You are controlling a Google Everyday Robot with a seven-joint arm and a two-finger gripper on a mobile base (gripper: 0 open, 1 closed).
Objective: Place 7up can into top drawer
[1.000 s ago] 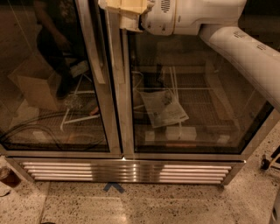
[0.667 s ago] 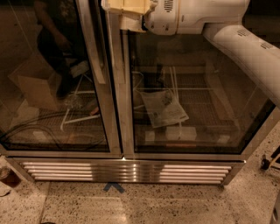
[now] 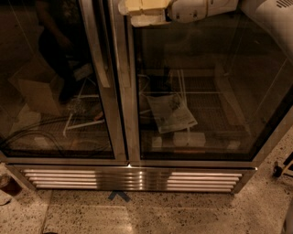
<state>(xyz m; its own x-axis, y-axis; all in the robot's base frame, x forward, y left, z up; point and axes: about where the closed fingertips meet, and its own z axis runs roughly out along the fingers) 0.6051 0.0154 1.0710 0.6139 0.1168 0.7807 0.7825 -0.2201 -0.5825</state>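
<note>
My gripper (image 3: 143,11) is at the top edge of the camera view, a cream-coloured block at the end of the white arm (image 3: 206,8) that comes in from the upper right. It hangs in front of the centre post of a glass-door fridge (image 3: 128,91). The 7up can is out of view and the top drawer is out of view. Nothing can be seen held in the gripper.
The fridge has two glass doors with a vertical handle (image 3: 98,50) on the left one and a metal grille (image 3: 132,179) along its base. Inside lie wire racks, cables and a paper sheet (image 3: 171,113). Speckled floor with a blue tape mark (image 3: 119,195) lies in front.
The gripper and arm have shifted slightly to the right along the top of the view. The fridge and floor look the same.
</note>
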